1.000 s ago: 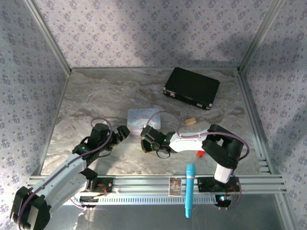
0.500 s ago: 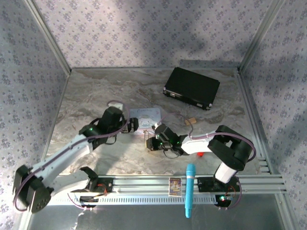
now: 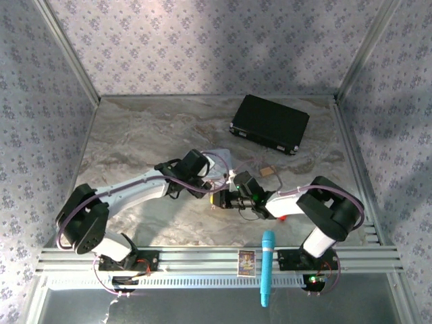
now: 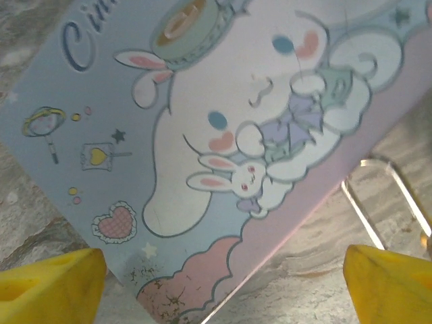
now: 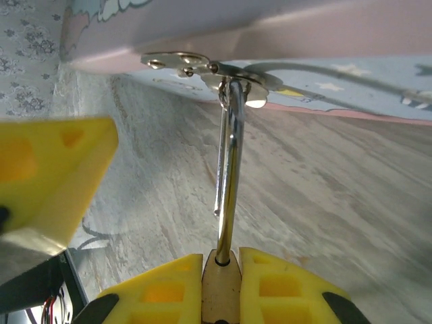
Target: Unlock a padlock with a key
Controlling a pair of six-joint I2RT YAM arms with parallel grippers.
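The right tool (image 5: 219, 262) is clamped on the body of the tiny brass-gold padlock (image 5: 220, 297), just beside the pale blue cartoon-printed tin (image 4: 202, 135) on the marbled tabletop (image 3: 135, 135). The padlock's long axis runs in line with the tool, and its thin silvery shackle (image 5: 229, 169) points away towards the tin's edge. The left tool (image 4: 223, 283) gapes wide above the tin's lid.

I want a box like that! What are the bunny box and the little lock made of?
The bunny tin looks like painted metal: glossy print, worn specks near its corner. The padlock body looks like brass, dull gold; its shackle looks like polished steel, mirror-bright.
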